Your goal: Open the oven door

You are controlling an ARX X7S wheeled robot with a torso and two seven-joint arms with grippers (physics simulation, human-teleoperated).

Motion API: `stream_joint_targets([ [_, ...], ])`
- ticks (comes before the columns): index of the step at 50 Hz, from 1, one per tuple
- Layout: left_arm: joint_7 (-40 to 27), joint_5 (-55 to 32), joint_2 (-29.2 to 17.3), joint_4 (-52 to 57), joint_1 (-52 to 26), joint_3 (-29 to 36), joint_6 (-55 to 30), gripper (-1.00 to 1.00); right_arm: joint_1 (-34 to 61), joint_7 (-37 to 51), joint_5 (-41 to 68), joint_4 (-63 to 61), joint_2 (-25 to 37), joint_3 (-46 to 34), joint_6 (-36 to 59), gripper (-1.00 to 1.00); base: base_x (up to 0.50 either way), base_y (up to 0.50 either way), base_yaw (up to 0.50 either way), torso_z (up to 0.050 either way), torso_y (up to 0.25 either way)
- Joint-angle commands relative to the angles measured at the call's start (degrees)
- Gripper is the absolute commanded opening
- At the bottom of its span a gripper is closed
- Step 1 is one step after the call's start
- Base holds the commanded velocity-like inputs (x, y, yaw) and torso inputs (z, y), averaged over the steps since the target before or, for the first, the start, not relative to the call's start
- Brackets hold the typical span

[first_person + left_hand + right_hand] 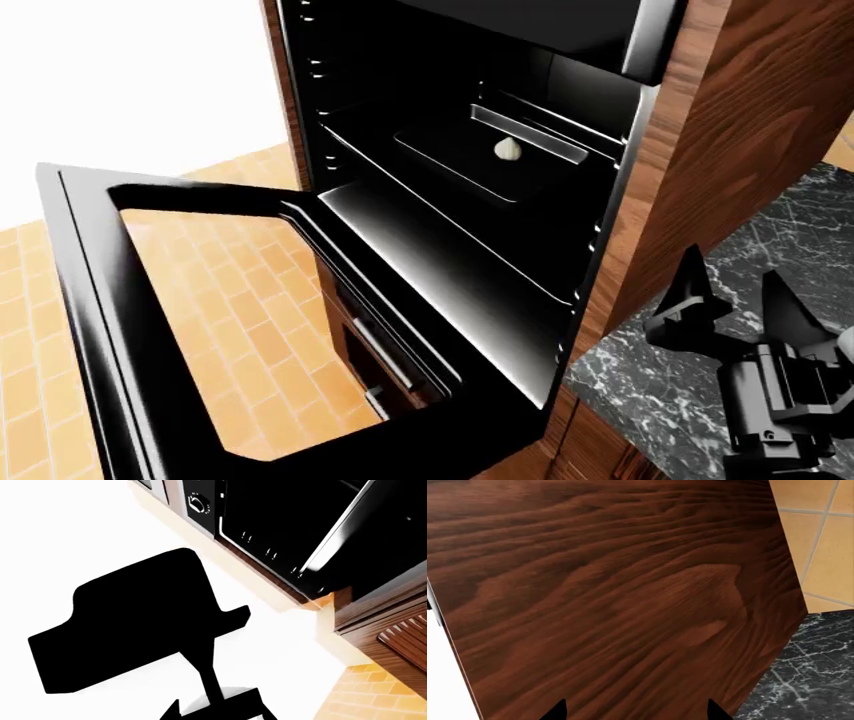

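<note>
Orange floor tiles [34,330] and a dark wood cabinet [747,110] frame the built-in oven. Oven door [94,330]: black frame, glass window, swung fully down, lying open at the head view's left. Cavity: black tray [467,165] on a rack, carrying one small pale item [507,149], too small to identify. Right tool [734,290]: fingers spread, empty, above the black marble bench [787,240]. Left tool [215,707]: a black silhouette; cannot tell its state. No legible writing; one dial [197,502] bears unreadable marks.
</note>
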Motion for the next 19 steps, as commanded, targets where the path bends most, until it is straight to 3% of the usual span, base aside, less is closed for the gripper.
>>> stream_joint_targets([
  [1,1.26,-0.12,6.41,-14.49,-1.95,4.16,9.76,-1.00,0.03,0.27,0.13,-0.17,0.08,-0.01,0.11,1.00,0.00,0.00,-0.01,0.000,0.000],
  [9,-0.84,-0.17,14.28,-36.36,-5.50,6.12,23.73,-1.00,-0.14,0.31,0.05,-0.19,0.13,-0.07,0.02,1.00,0.00,0.00,0.00,0.000,0.000],
  [19,0.43,-4.26,14.33,-36.66,-5.32,8.37,24.76,-1.00,-0.53,0.24,0.05,-0.24,0.23,0.03,-0.21,1.00,0.00,0.00,0.00,-0.002,0.000],
])
